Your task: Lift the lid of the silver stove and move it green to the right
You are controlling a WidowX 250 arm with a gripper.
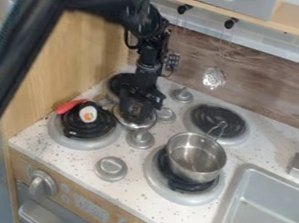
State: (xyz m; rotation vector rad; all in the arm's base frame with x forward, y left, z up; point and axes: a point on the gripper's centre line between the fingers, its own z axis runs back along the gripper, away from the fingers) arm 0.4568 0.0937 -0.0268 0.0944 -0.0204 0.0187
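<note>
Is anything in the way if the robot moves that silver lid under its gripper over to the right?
Yes, a low grey knob just right of the silver lid, then the open pot farther right, nearer the camera. Lifting first would probably clear both.

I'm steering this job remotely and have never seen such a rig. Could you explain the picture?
It comes from one fixed camera looking down at a slant on a toy kitchen. The black robot arm enters from the top left. Its pincer is down at a shiny, rounded metal piece, probably the lid; whether it is gripped, I can't tell. To the right, an open silver saucepan sits on the front right burner. On the front left burner lie a small white-and-orange toy and something red. The sink is at the lower right.
</note>
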